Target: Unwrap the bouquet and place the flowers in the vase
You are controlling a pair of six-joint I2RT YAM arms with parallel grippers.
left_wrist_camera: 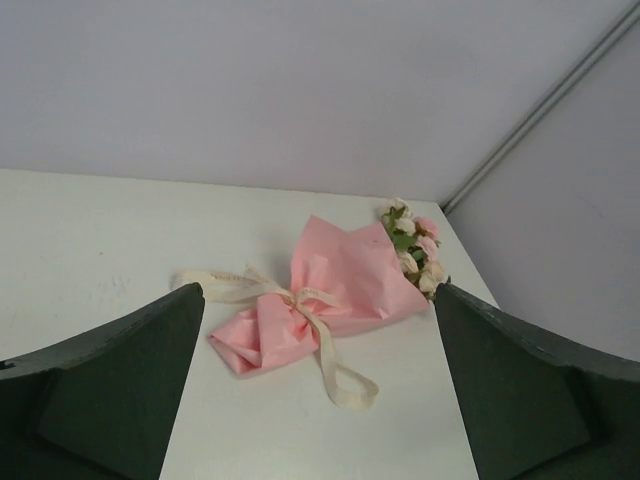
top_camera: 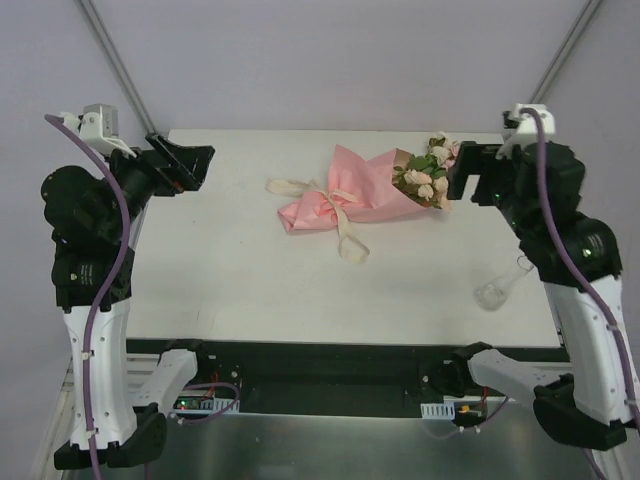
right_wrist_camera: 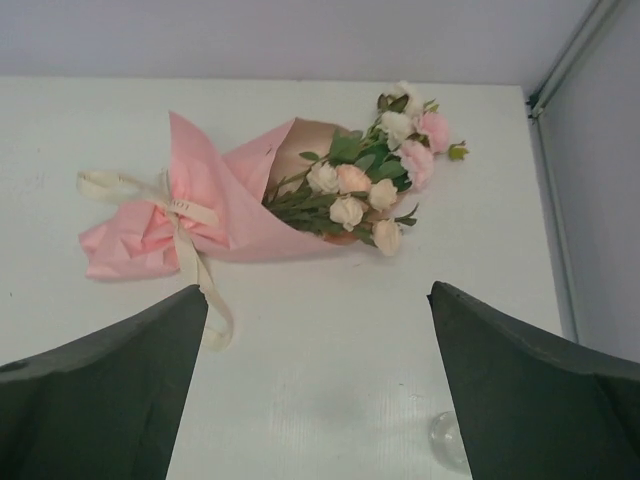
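The bouquet [top_camera: 345, 195] lies on its side mid-table, a pink paper cone tied with a cream ribbon [top_camera: 350, 240]. The flowers [top_camera: 430, 172], pink and cream roses with green leaves, poke out of its right end. The clear glass vase [top_camera: 497, 290] sits at the right edge beside the right arm. My left gripper [top_camera: 203, 165] hangs open at the far left, well apart from the bouquet [left_wrist_camera: 350, 270]. Just right of the flowers [right_wrist_camera: 375, 180], my right gripper [top_camera: 455, 175] is open and holds nothing. The right wrist view shows only a sliver of the vase [right_wrist_camera: 446, 440].
The white table [top_camera: 250, 280] ends near the arm bases at the front. Slanted metal poles [top_camera: 115, 60] [top_camera: 565, 50] rise at the back corners against a grey wall. One ribbon tail loops toward the front [left_wrist_camera: 345, 385].
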